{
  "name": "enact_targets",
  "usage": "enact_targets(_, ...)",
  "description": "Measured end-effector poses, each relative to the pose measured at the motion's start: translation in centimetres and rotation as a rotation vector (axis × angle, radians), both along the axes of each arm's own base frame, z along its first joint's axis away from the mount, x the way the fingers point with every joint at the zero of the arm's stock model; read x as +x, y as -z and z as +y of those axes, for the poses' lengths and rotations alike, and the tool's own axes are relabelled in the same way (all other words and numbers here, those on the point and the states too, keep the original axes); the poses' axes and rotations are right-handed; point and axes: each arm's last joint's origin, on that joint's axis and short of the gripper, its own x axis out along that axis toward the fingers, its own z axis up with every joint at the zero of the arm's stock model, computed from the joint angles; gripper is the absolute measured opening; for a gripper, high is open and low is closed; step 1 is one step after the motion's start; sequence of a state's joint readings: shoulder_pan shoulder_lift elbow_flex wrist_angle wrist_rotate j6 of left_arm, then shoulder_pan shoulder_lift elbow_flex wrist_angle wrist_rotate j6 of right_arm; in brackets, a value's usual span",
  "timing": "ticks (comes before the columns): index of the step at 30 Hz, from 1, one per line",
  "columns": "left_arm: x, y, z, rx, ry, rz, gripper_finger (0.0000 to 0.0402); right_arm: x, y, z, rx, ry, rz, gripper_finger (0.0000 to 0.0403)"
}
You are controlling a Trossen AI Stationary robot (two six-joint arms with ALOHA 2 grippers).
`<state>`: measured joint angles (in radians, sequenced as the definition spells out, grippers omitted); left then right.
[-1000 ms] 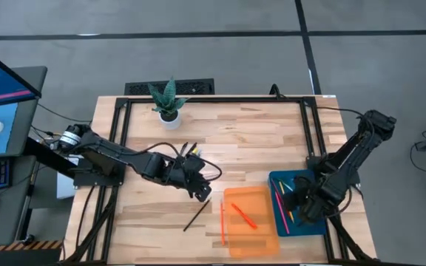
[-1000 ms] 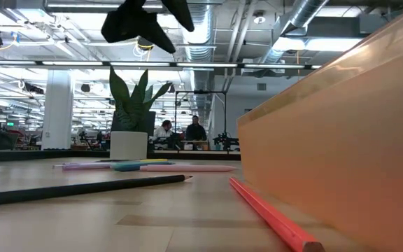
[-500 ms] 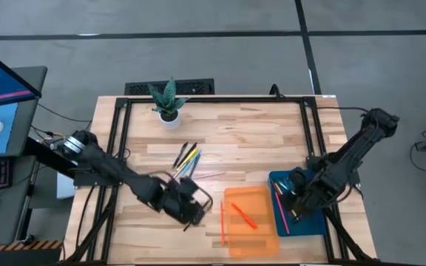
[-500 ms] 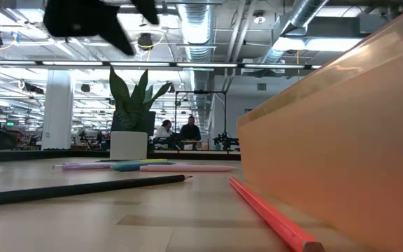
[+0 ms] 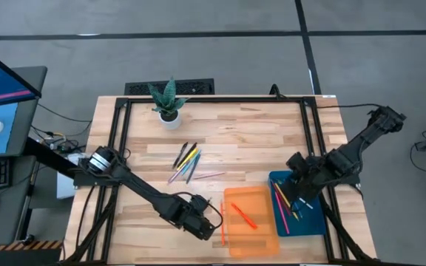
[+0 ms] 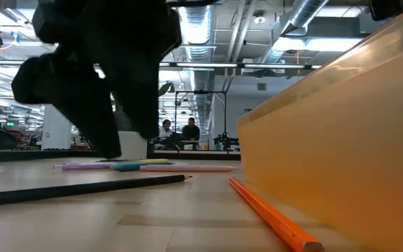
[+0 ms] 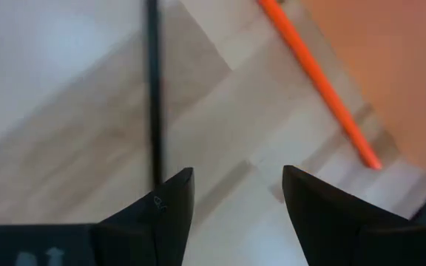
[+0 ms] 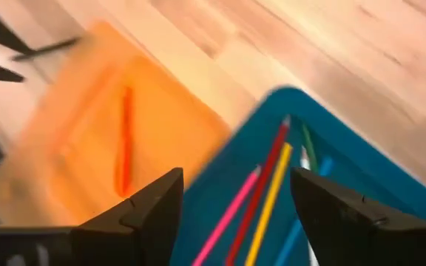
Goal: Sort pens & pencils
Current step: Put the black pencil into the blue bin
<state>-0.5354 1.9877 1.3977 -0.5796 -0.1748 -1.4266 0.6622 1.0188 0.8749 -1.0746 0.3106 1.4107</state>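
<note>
From above, the left pincer (image 5: 200,224) sat low over the front of the worktop (image 5: 250,140), its body covering the black pencil (image 7: 153,89) there. Only the left wrist view showed that pencil running up from beside one finger, with the fingers spread wide, nothing between them, and the orange pencil (image 7: 318,81) lying on bare wood along the orange tray (image 7: 390,66). The level view showed both pencils flat on the wood, the pincer dark above the black one, and a loose cluster of pens (image 6: 145,166) farther back in front of a potted plant (image 5: 166,100).

From above that cluster (image 5: 187,159) lay mid-worktop, close beside the left arm and well apart from the right one. One orange stick (image 5: 244,215) lay inside the orange tray.

The right pincer (image 5: 299,179) hovered at the blue tray (image 5: 313,222). Its wrist view showed the fingers wide apart and empty, with pink, red, yellow, green and blue sticks (image 8: 272,185) lying side by side in that tray.
</note>
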Motion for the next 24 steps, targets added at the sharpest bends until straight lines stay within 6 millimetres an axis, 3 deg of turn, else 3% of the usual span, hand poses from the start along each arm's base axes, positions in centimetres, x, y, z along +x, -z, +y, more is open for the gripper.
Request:
enact_targets(9, 0.2, -0.4, -0.1, -0.010, -0.027, -0.031, 0.0197, 0.5, -1.4, -1.3, -0.013, -0.091, -0.145, 0.0270)
enact_targets(17, 0.3, -0.4, 0.1, 0.080, 0.017, -0.070, 0.0196, 0.7, -1.7, -1.5, -0.007, -0.100, -0.168, 0.0270)
enact_targets(24, 0.1, 1.0, 0.4, 0.123, 0.020, 0.013, 0.0196, 0.5, -1.7, -1.2, -0.003, -0.118, -0.172, 0.0270)
